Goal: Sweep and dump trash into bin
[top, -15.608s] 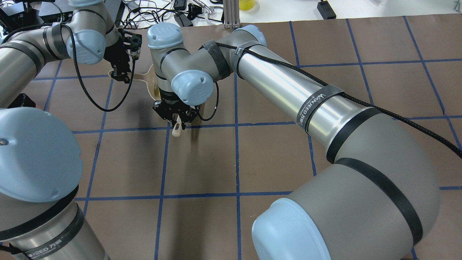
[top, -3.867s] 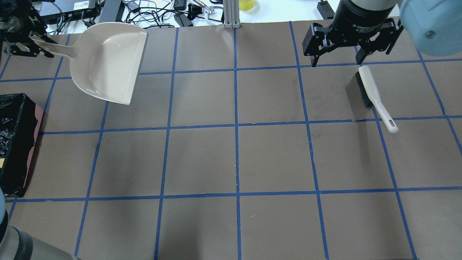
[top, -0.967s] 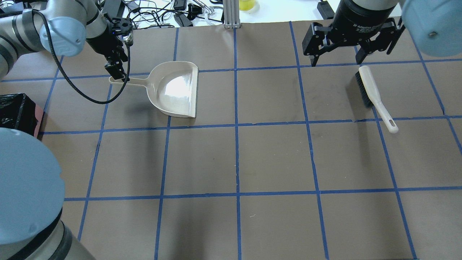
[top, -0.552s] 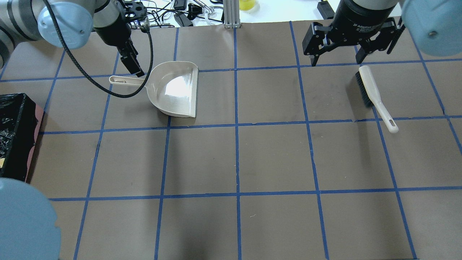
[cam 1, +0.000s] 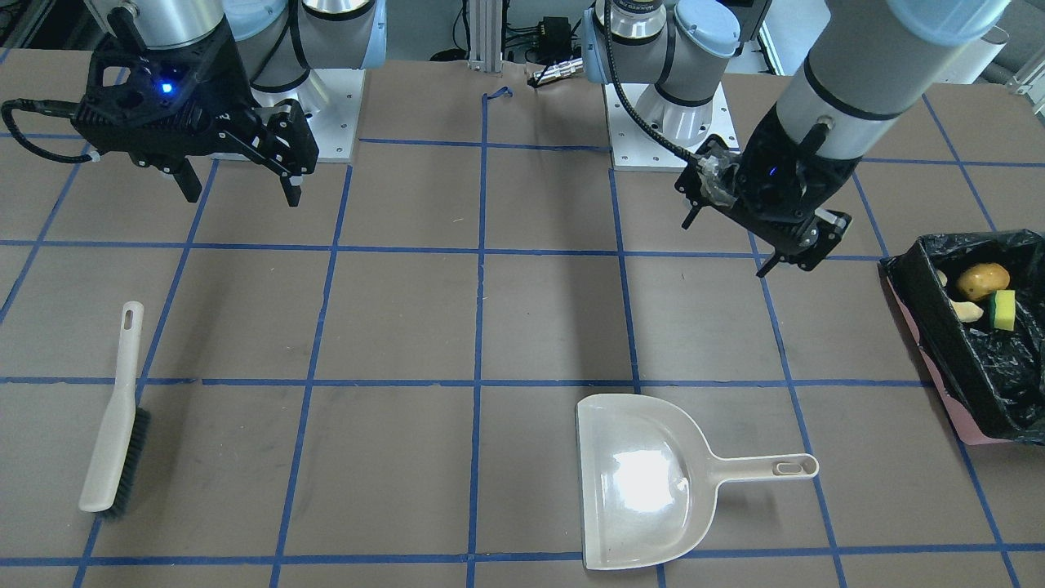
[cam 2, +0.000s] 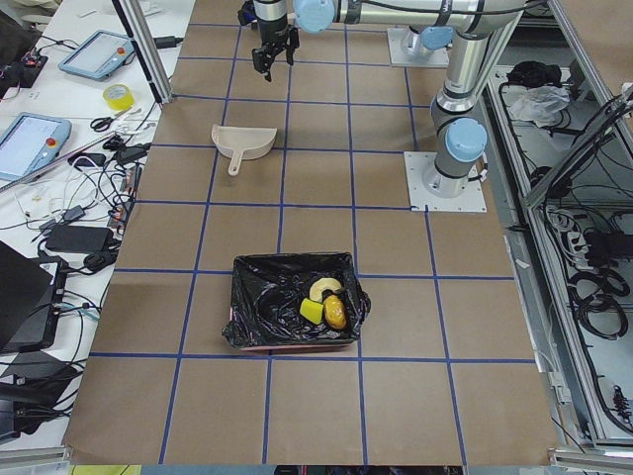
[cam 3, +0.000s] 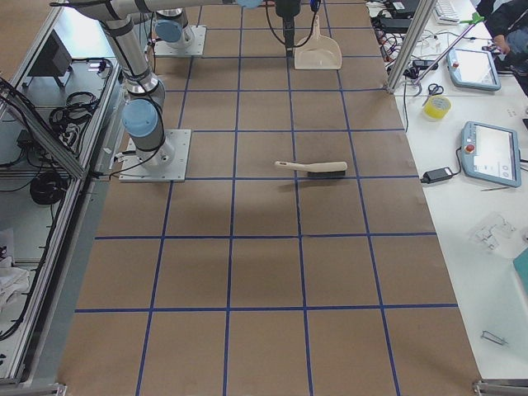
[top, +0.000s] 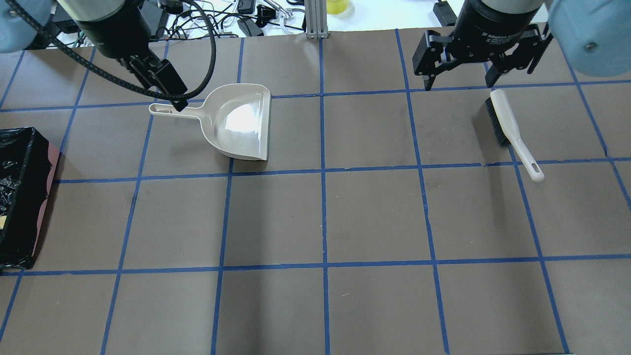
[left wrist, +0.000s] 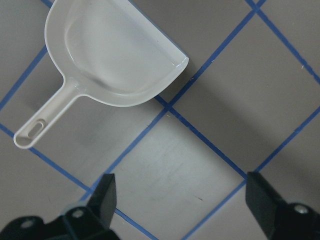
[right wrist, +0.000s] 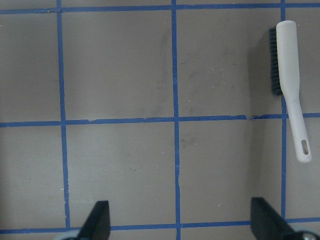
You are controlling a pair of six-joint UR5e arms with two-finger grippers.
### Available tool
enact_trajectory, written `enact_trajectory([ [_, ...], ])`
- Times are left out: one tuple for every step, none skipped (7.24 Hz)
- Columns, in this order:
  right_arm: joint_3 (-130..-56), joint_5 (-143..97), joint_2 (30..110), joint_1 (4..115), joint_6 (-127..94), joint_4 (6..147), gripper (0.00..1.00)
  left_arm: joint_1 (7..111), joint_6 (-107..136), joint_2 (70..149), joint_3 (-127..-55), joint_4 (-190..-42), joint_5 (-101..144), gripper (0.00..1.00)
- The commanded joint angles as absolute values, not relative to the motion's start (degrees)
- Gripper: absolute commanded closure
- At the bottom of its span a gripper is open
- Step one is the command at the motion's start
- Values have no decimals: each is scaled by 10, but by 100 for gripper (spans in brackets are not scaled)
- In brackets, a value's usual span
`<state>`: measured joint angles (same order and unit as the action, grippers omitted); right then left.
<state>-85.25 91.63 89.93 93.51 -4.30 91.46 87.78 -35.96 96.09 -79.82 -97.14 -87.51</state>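
The bin point(cam 1: 931, 335), lined with black plastic over a pink base, stands at the table's left end and also shows in the overhead view point(top: 29, 197) and the exterior left view point(cam 2: 257, 297). The trash lies inside it: a golden-brown potato point(cam 1: 983, 280), a yellow sponge with a green side point(cam 1: 1003, 310) and a pale cream crescent point(cam 1: 967, 310). My left gripper point(left wrist: 182, 200) is open and empty, above the table near the dustpan handle point(top: 170, 88). My right gripper point(right wrist: 182, 222) is open and empty, above the table beside the brush point(top: 458, 79).
The beige dustpan point(top: 241, 123) lies flat and empty on the brown mat, handle toward my left arm. The white brush with dark bristles point(top: 508, 123) lies on the mat at the right. Cables and devices line the far edge.
My left gripper has let go of the dustpan handle, opened and risen away from it. The dustpan, brush and right gripper have stayed still over the last second.
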Motion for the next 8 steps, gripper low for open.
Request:
enact_trajectory([
  [-853, 916, 898, 935, -43, 915, 0, 874, -186, 924, -807, -997, -873, 2],
  [-853, 916, 900, 935, -43, 914, 0, 874, -116, 918, -819, -990, -872, 0],
  [-853, 915, 898, 935, -43, 915, 0, 873, -95, 912, -826, -989, -872, 0],
  [-853, 916, 900, 935, -43, 913, 0, 868, -96, 907, -826, -987, -873, 0],
  [-853, 914, 897, 935, -43, 915, 0, 859, -97, 904, -826, -982, -872, 0],
  [-853, 915, 899, 935, -43, 914, 0, 855, -97, 904, -827, -974, -871, 0],
  [-853, 913, 898, 935, -43, 915, 0, 854, -101, 904, -827, -974, -872, 0],
  [-853, 912, 898, 935, -43, 915, 0, 854, -101, 904, -828, -971, -872, 0],
])
